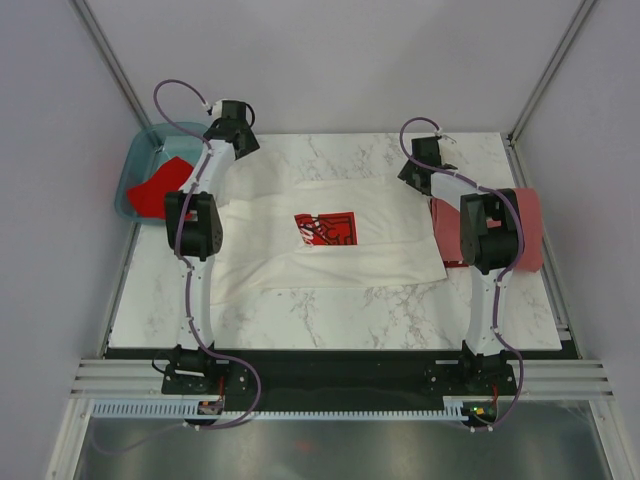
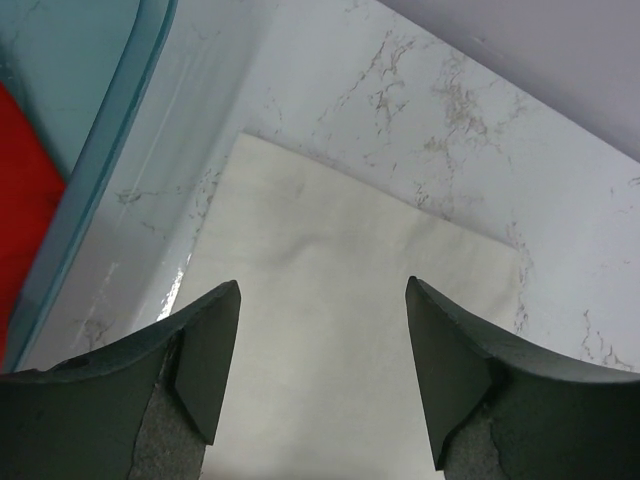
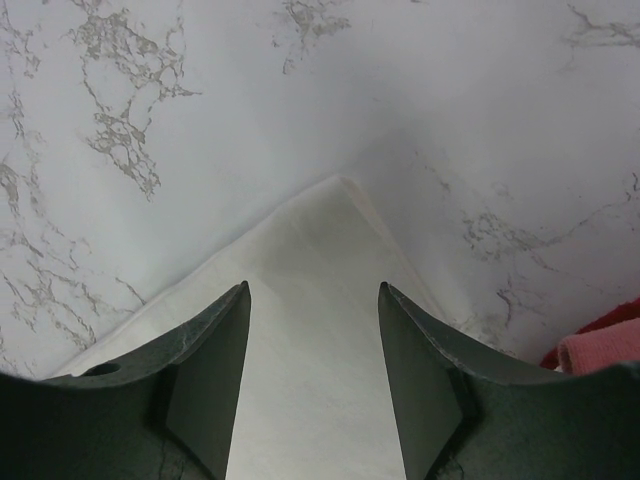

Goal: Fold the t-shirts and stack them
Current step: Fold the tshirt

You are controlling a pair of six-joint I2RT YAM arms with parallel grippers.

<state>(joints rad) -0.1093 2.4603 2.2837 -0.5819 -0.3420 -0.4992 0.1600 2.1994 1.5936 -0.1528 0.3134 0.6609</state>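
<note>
The white t-shirt (image 1: pixel 290 250) is spread flat across the middle of the marble table (image 1: pixel 350 310), with its red-and-black print (image 1: pixel 325 229) turned up. The left arm (image 1: pixel 192 225) is stretched forward from its base and bent at the elbow. The left gripper (image 2: pixel 321 290) is held over the far left corner of the shirt, just beside the teal tub (image 2: pixel 110 150). Its jaws are spread wide and nothing is gripped; white cloth is seen below the gap. The fingers do not touch the cloth.

The right arm (image 1: pixel 487 238) is extended in much the same way. The right gripper (image 3: pixel 313 290) is pointed down at the far right corner of the shirt, its jaws partly open and nothing held.

A bright red t-shirt (image 1: pixel 158 185) is bundled in the tub. A brick-red t-shirt (image 1: pixel 530 225) is laid at the right edge of the table, partly hidden by the right arm.
</note>
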